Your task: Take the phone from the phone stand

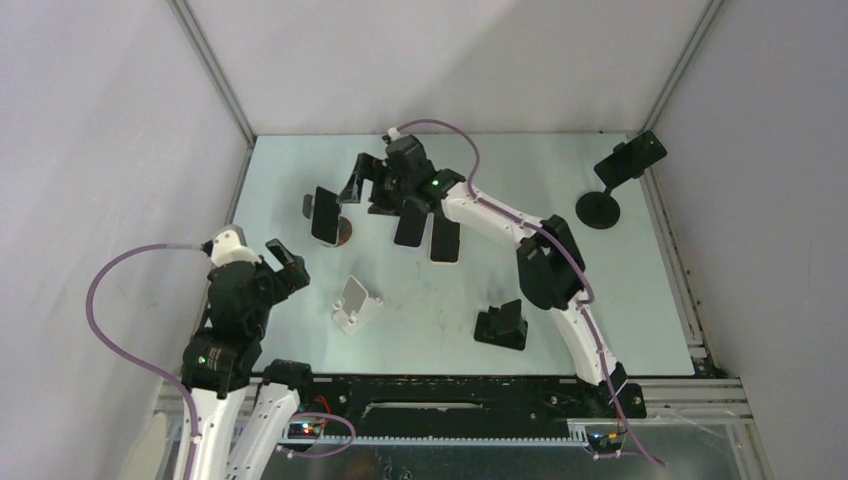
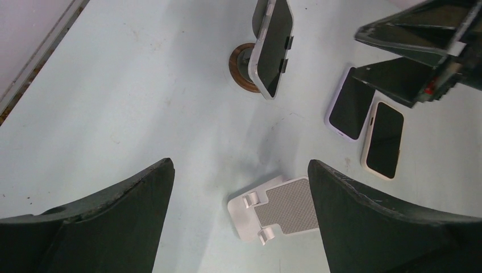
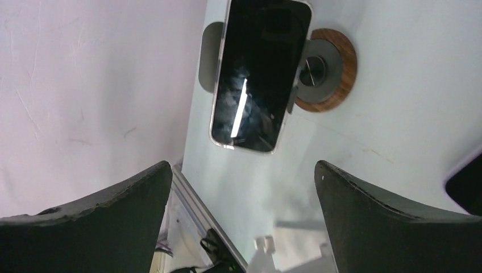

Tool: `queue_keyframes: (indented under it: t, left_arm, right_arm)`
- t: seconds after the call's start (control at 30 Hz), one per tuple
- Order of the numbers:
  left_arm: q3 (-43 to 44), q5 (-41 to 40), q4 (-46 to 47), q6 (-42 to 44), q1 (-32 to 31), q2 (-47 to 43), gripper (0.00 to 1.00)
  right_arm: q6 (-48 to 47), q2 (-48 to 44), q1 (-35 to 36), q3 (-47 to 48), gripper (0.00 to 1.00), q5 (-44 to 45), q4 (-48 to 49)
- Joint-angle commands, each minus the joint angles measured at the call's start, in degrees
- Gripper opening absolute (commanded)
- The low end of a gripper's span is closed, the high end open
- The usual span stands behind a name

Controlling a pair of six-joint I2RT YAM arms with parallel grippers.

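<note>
Now in approach: right pincer (image 3: 241, 170), jaws spread and empty, faces phone (image 3: 260, 74) clamped in stand (image 3: 336, 85); next, grip phone edges, lift. Left pincer (image 2: 241, 170) likewise spread, idle.

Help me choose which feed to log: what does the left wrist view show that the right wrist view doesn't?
Left wrist only: two flat phones whole and the white stand sharp; the right wrist clips just a dark corner and a white blur. Right wrist only: the mounted phone with its screen face-on; the left wrist sees it obliquely. Both: that phone on its wooden-based stand, framed by the open left gripper or right gripper.
</note>
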Motion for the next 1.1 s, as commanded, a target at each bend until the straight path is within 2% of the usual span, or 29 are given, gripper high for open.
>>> queue_keyframes:
  t: [0.0,0.27,0.5,1.07]
  left_arm:
    - [1.32,-1.73,-0.02,0.47,0.33,-0.43,0.95]
    - [3.00,-3.38,-1.16,2.03,0.36,0.05,0.95]
    - [0.54,-7.72,1.53,4.97,0.34,-1.68,0.94]
    - [-0.25,-7.74,2.11,4.55,0.36,-2.32,0.93]
  right_arm:
    - [4.84,5.42,1.52,9.31,0.99,0.73,3.53]
    - [9.37,14.60,3.79,17.89,0.99,2.72,3.95]
    - [12.21,16.92,4.62,18.17,0.99,3.99,4.74]
    - [15.49,19.07,6.27,17.15,0.99,3.91,8.02]
